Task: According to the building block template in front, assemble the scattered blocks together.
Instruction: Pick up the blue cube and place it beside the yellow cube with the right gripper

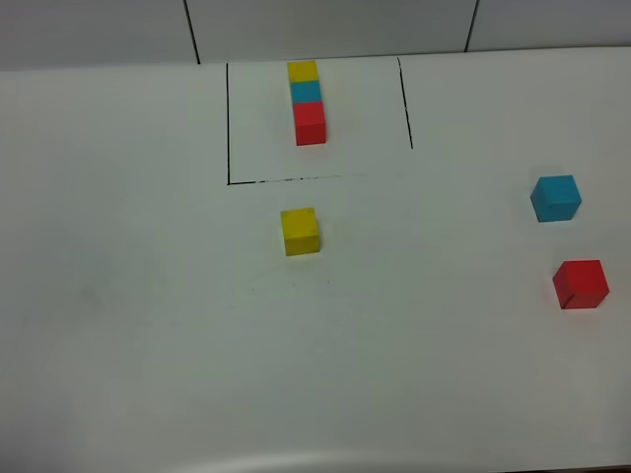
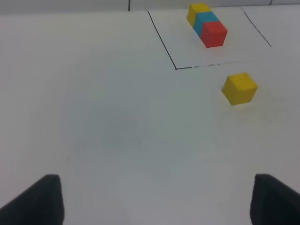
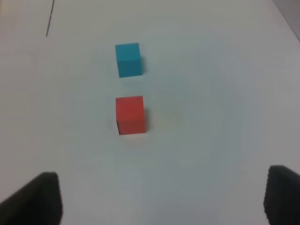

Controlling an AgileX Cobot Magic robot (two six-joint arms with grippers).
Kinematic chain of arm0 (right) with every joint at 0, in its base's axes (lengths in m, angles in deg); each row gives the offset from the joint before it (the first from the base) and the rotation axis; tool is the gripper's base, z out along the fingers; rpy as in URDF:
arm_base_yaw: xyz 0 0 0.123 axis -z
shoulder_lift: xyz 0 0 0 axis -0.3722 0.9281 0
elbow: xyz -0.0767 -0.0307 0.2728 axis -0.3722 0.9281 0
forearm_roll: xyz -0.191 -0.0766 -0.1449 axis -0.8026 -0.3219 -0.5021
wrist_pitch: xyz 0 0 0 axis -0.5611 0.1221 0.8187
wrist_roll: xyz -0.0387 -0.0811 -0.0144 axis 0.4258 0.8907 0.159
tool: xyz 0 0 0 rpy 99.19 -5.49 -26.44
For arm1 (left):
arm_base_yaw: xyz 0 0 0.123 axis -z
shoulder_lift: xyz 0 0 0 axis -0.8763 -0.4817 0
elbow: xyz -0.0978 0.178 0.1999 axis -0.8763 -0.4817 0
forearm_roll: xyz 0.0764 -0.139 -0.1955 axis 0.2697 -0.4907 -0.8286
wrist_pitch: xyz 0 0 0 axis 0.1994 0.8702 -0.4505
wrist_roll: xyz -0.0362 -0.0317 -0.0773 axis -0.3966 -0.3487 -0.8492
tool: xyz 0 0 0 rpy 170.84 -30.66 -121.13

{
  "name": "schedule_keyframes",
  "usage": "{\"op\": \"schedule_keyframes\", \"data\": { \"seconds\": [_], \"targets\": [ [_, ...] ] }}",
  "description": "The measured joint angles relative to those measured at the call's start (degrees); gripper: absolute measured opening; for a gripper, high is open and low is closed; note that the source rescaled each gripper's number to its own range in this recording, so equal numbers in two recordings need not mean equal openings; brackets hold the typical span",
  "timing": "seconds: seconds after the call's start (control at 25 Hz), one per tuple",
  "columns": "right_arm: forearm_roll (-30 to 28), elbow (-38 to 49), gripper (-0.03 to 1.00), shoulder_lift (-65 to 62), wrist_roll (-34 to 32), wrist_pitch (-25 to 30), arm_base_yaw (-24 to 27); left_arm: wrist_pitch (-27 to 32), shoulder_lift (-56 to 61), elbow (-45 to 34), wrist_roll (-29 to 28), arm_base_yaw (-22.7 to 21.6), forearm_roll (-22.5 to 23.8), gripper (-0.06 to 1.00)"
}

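Now: left jaws spread wide, empty, yellow block (image 2: 240, 88) well ahead; right jaws same, red block (image 3: 130, 115) ahead.

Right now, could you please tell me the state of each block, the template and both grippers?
Template: three cubes joined, inside outline.
Yellow block: loose, outside the outline.
Cyan-blue block: loose, touching nothing.
Red block: loose, touching nothing.
Left gripper: open, empty.
Right gripper: open, empty.
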Motion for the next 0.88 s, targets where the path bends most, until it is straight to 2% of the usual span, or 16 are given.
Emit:
{"op": "schedule_keyframes", "data": {
  "seconds": [0.28,0.76,0.88],
  "targets": [
    [0.00,0.00,0.75,0.00,0.00,0.00,0.00,4.40,0.00,-1.57,0.00,0.00,0.00,0.85],
    [0.00,0.00,0.75,0.00,0.00,0.00,0.00,4.46,0.00,-1.57,0.00,0.00,0.00,0.85],
    [0.00,0.00,0.75,0.00,0.00,0.00,0.00,4.46,0.00,-1.57,0.00,-1.50,-0.05,0.84]
  ]
}}
